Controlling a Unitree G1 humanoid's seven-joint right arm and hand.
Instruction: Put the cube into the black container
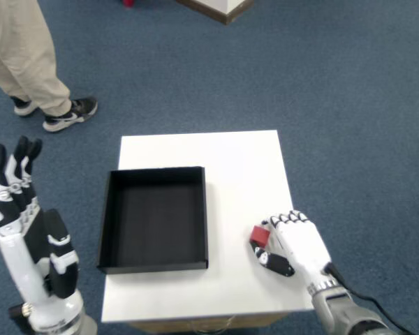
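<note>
A small red cube (259,236) rests near the right front part of the white table (230,160). My right hand (293,246) is curled around it from the right, thumb below and fingers above, and most of the cube shows. The black container (153,218), a shallow square tray with nothing in it, lies on the table's left half, about a hand's width left of the cube. My left hand (28,244) is raised off the table's left side, fingers straight and spread, holding nothing.
The table stands on blue carpet. A person's legs in beige trousers and dark shoes (63,115) stand at the far left. A wooden and white furniture corner (220,7) shows at the top edge.
</note>
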